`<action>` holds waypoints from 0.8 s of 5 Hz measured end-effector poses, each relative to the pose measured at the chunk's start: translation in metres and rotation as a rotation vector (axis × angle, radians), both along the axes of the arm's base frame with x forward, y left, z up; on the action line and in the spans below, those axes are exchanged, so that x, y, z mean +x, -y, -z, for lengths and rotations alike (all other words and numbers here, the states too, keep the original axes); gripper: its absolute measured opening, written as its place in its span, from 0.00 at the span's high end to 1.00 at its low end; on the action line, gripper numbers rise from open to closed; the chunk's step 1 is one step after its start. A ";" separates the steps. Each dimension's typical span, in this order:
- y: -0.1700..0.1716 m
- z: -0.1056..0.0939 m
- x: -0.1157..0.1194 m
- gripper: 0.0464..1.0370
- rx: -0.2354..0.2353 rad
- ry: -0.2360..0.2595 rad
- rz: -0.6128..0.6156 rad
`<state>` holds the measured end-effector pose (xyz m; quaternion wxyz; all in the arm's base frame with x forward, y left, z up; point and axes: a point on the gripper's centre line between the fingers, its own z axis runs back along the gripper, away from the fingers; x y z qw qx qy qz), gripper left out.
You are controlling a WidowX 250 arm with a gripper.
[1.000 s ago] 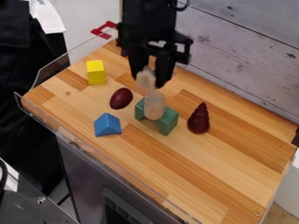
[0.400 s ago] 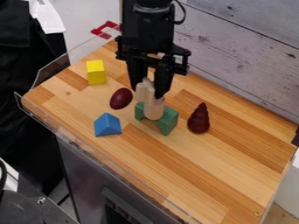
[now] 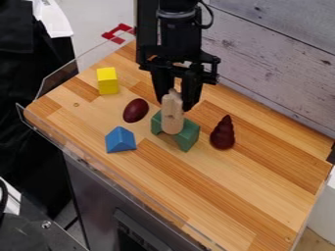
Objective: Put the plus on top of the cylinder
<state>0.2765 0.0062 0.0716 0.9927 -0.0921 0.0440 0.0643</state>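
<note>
The black gripper (image 3: 176, 104) hangs over the middle of the board, its fingers shut on the pale wooden plus (image 3: 172, 102). Right below the plus, and in line with it, the pale wooden cylinder (image 3: 173, 125) stands upright at the green arch block (image 3: 188, 133). The plus overlaps the cylinder's upper part in this view, and I cannot tell whether it rests on it or is just in front of it.
Left of the arch lie a dark red egg (image 3: 136, 110) and a blue wedge (image 3: 120, 140). A yellow block (image 3: 107, 81) is farther back left. A dark red cone-shaped piece (image 3: 223, 133) stands to the right. Clear low walls edge the wooden board (image 3: 242, 196).
The gripper has come down with the plus, then shifted slightly right, bringing the plus from the cylinder's upper left into line with it. The other blocks have stayed put.
</note>
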 end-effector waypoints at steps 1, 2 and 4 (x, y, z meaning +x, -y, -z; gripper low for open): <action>0.000 0.001 0.005 0.57 -0.011 0.001 -0.003; -0.004 0.002 0.009 0.57 -0.015 0.004 -0.016; -0.014 0.002 0.006 0.57 -0.010 -0.012 -0.040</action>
